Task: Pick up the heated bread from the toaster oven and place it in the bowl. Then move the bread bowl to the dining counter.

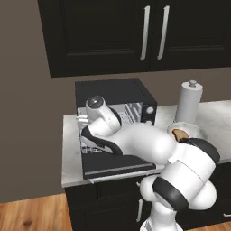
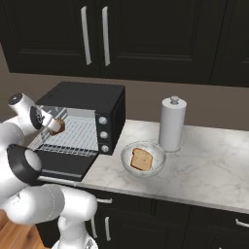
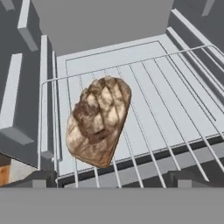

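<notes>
The toaster oven [image 2: 92, 104] [image 1: 113, 94] stands on the counter with its door [image 2: 63, 165] dropped open. On the left front of its wire rack [image 3: 166, 100] lies the heated bread [image 3: 99, 120] [image 2: 58, 125], a chunky golden-brown piece. My gripper [image 3: 113, 179] [image 2: 51, 123] [image 1: 82, 120] reaches into the oven mouth and is open. Its two fingertips [image 3: 39, 179] stand wide apart just short of the bread, not touching it. The white-grey bowl [image 2: 146, 172] [image 1: 198, 131] sits to the right of the oven. The dining counter is out of view.
A flat tan slice [image 2: 141, 159] [image 1: 180, 134] lies in the bowl. A paper towel roll [image 2: 172, 124] [image 1: 188, 101] stands behind the bowl. Black wall cabinets [image 2: 121, 34] hang above the marbled counter [image 2: 209, 165], which has bare room to the right.
</notes>
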You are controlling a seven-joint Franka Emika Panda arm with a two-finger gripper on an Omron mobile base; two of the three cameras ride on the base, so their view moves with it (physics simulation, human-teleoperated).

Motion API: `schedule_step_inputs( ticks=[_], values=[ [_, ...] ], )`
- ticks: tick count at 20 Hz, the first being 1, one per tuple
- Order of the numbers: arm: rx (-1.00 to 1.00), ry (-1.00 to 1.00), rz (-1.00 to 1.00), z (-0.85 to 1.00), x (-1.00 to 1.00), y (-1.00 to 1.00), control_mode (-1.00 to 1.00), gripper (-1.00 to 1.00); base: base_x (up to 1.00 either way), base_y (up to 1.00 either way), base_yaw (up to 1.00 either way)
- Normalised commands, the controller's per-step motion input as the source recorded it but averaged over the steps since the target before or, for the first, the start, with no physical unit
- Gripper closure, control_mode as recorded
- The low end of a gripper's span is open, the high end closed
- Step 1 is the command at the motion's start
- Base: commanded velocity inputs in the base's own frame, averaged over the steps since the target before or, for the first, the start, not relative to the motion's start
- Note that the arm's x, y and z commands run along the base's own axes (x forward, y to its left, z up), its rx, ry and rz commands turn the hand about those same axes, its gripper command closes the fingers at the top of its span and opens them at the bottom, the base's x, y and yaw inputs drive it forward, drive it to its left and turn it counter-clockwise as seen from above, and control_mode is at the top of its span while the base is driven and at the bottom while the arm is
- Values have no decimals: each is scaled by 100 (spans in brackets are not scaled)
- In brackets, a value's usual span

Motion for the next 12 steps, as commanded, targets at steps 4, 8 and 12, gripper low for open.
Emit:
schedule_step_inputs(
  ticks=[4,8,12],
  values=[
    [0,0,-4,-13,18,0,-100,-100,0,0,0],
    [0,0,-2,-9,16,4,-100,-100,0,0,0],
    [0,0,0,-2,14,14,-100,-100,0,0,0]
  ],
)
